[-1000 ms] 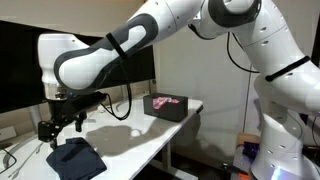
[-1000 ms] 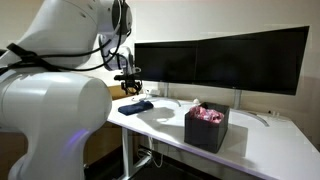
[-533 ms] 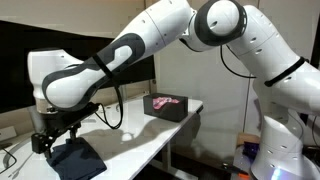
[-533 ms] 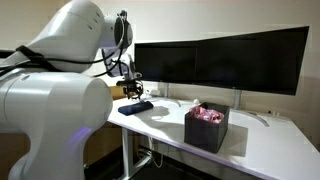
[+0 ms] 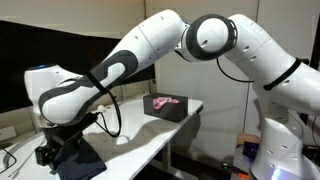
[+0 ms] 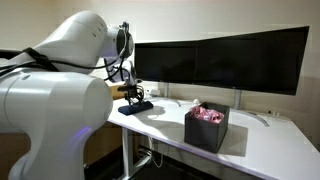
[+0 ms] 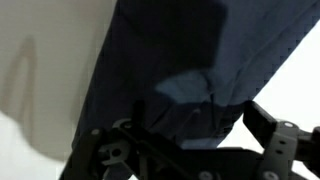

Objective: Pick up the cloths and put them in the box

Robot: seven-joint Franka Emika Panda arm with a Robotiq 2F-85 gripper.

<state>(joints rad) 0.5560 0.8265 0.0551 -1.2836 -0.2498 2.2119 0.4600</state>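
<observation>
The dark navy cloth lies flat on the white table near its front corner. It also shows in an exterior view and fills the wrist view. My gripper is down on the cloth's edge. In the wrist view its fingers stand apart with cloth between them, open. The pink-red floral cloth lies inside the dark box, which stands farther along the table.
Two large black monitors stand along the table's back. White cables lie near the cloth. The white tabletop runs between cloth and box. The table edge is close to the box.
The arm has lowered, bringing my gripper down from above the table onto the navy cloth. The cloths and the box have not moved.
</observation>
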